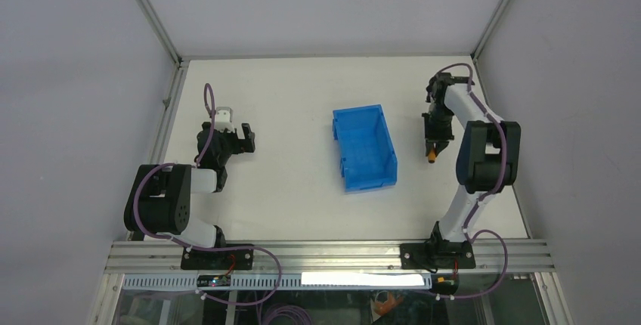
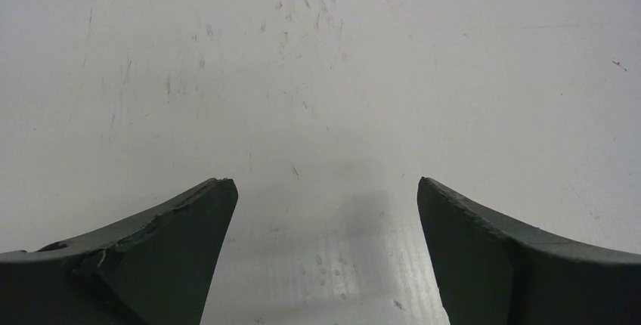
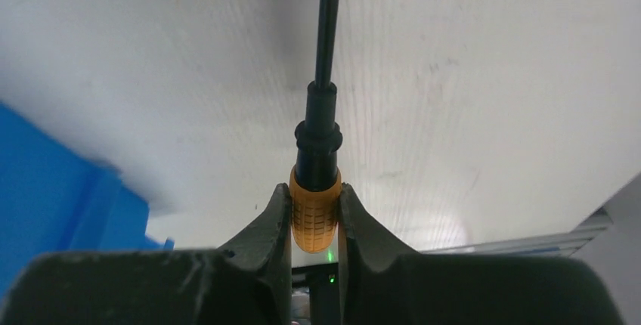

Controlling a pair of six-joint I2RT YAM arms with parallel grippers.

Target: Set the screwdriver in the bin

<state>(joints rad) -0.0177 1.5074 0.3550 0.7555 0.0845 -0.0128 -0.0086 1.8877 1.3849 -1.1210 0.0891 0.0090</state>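
The white table (image 1: 287,98) carries one loose object, the blue bin (image 1: 366,151), which lies open-topped and holds nothing that shows from above. To the right of the bin the right arm (image 1: 484,151) folds up and over, and to the left of the bin, well apart from it, the left arm (image 1: 170,196) sits low. The left gripper (image 1: 243,138) faces the bin's left side with its fingers spread wide; its own camera shows only scratched table between them, so it grasps nothing. The right gripper (image 1: 433,140) hangs just beside the bin's right wall, outside it, and its fingers are clenched on the screwdriver (image 1: 431,156). In the right wrist view the two pads pinch the ribbed orange handle of the screwdriver (image 3: 316,215) from both sides, the thin black shaft runs straight away from the gripper, and a corner of the bin (image 3: 53,196) shows at the left edge. The tool looks lifted off the table, though the height cannot be read. The step in hand appears to be the carry. The next move calls for a sideways shift over the right wall, high enough for the tool to clear the rim, until it hangs above the bin's floor, and only then a release.
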